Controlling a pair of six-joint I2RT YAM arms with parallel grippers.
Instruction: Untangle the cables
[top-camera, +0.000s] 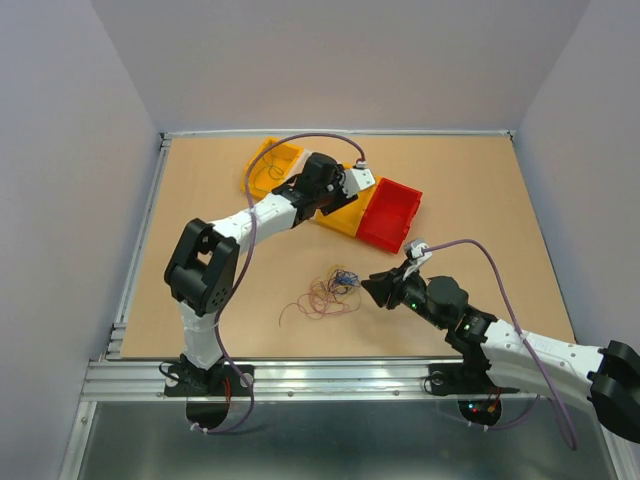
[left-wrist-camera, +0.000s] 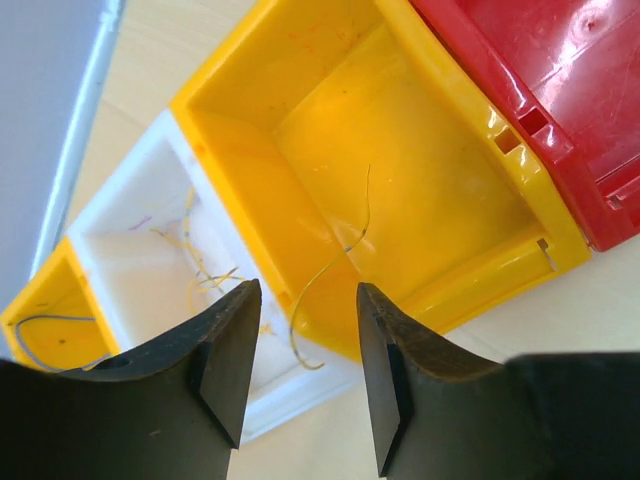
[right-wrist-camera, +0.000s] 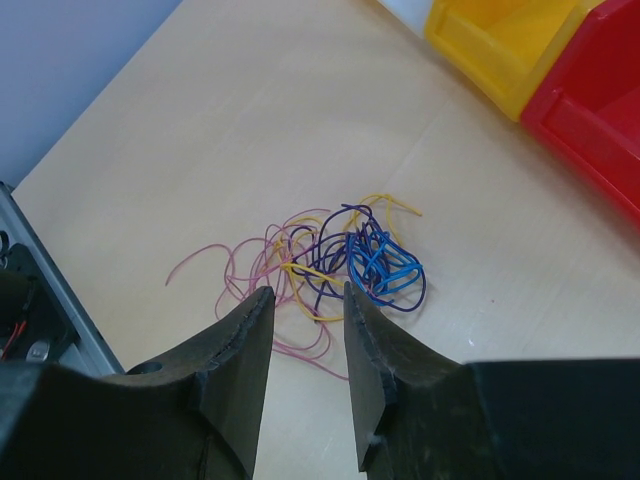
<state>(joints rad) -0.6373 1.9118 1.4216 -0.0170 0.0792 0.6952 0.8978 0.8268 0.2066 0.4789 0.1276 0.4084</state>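
The cables (top-camera: 332, 290) lie in a loose bunch of pink, yellow, blue and purple wires on the table; in the right wrist view (right-wrist-camera: 340, 260) they sit just beyond my fingertips. My right gripper (top-camera: 368, 285) (right-wrist-camera: 307, 290) is open and empty, well above the table at the bunch's right side. My left gripper (top-camera: 322, 203) (left-wrist-camera: 308, 290) is open and empty above the bins. Below it, one thin yellow wire (left-wrist-camera: 340, 250) lies across the wall between the yellow bin (left-wrist-camera: 420, 160) and the white bin (left-wrist-camera: 130, 240).
A row of bins stands at the back: a small orange-yellow bin (top-camera: 272, 165) with a grey wire (left-wrist-camera: 45, 325), the white bin with several yellow wires (left-wrist-camera: 195, 270), the yellow bin (top-camera: 350, 215), and a red bin (top-camera: 392, 213). Walls enclose the table.
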